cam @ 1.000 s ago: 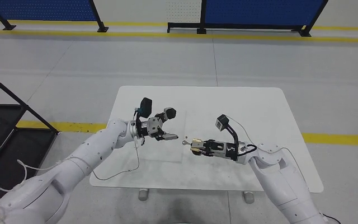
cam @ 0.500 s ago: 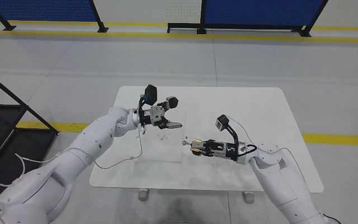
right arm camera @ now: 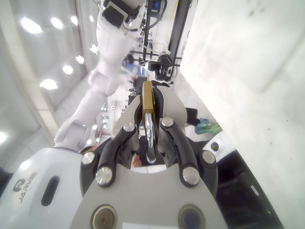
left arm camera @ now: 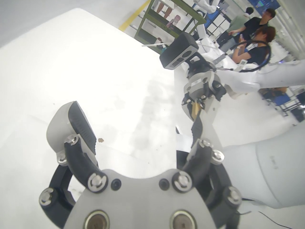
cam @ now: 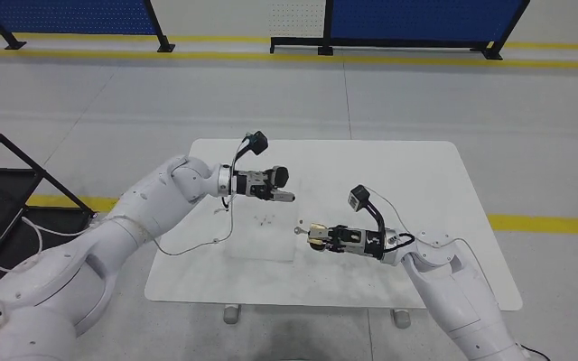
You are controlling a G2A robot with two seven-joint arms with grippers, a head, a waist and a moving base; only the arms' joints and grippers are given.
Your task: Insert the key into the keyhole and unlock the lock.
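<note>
A brass padlock (right arm camera: 147, 96) with a silver shackle (right arm camera: 150, 139) sits clamped between the fingers of my right gripper (cam: 313, 236), above the middle of the white table (cam: 406, 180). A small silver key (cam: 298, 230) juts from the padlock's end, pointing toward the left arm. My left gripper (left arm camera: 135, 117) is open with nothing between its ribbed pads (left arm camera: 79, 122). It hangs a short way beyond the key toward the table's far side, left gripper (cam: 285, 191) not touching the key. In the left wrist view the padlock (left arm camera: 196, 109) shows farther off in the right gripper.
A thin cable (cam: 217, 236) droops from the left arm onto the table. A black rack (cam: 23, 208) stands on the floor to the left. Blue panels (cam: 415, 18) line the back. The table's right half (cam: 452, 208) is bare.
My left gripper has drawn back from the key, moving toward the table's far side and turning. The right gripper, padlock and key have stayed still.
</note>
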